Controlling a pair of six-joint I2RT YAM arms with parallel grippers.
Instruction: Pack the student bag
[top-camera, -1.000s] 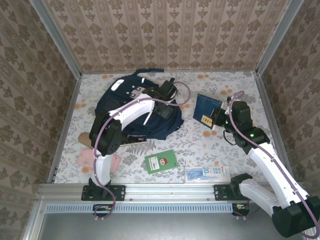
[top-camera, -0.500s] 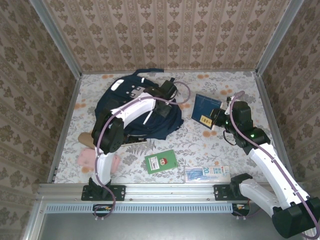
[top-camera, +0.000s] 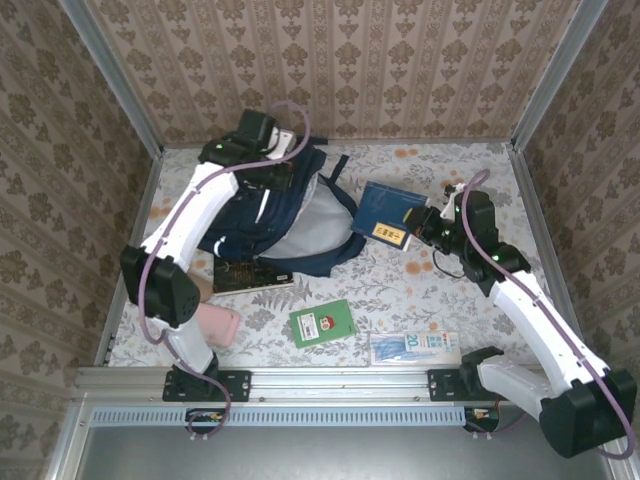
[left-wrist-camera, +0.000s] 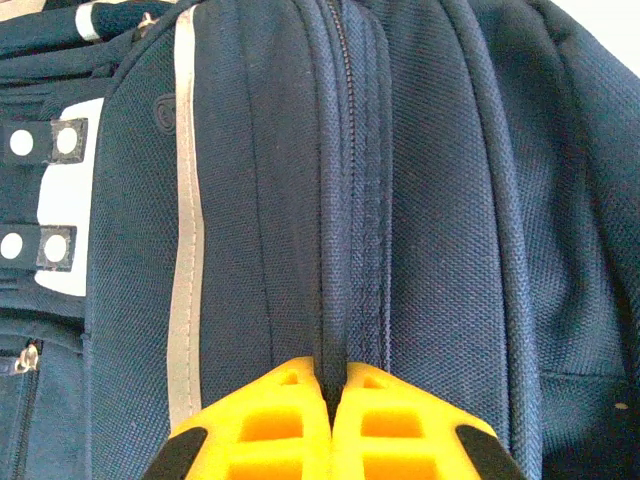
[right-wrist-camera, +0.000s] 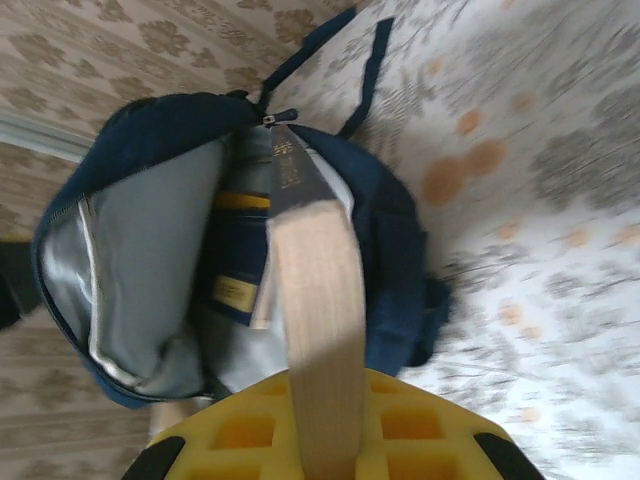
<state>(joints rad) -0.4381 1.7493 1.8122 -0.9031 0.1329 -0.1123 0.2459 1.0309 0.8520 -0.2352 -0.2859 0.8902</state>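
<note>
The navy student bag (top-camera: 235, 225) lies at the back left of the table, its main compartment gaping open to show grey lining (top-camera: 312, 222). My left gripper (top-camera: 278, 168) is shut on a fold of the bag's zipper seam (left-wrist-camera: 350, 250) at the top edge and holds it up; the yellow fingers (left-wrist-camera: 290, 410) pinch the fabric. My right gripper (top-camera: 420, 222) is shut on a blue book (top-camera: 382, 212) just right of the opening. In the right wrist view the book's cream page edge (right-wrist-camera: 315, 300) points at the open bag (right-wrist-camera: 150, 130), where another navy book (right-wrist-camera: 235, 270) sits inside.
A green booklet (top-camera: 322, 322) and a clear packet (top-camera: 413, 347) lie near the front edge. A dark patterned book (top-camera: 250, 276) pokes out from under the bag, with a pink item (top-camera: 216, 322) in front of it. Patterned walls close in the table.
My left arm has swung from the bag's right side to its back left, lifting the top edge and opening the bag. My right gripper has carried the blue book left toward the opening.
</note>
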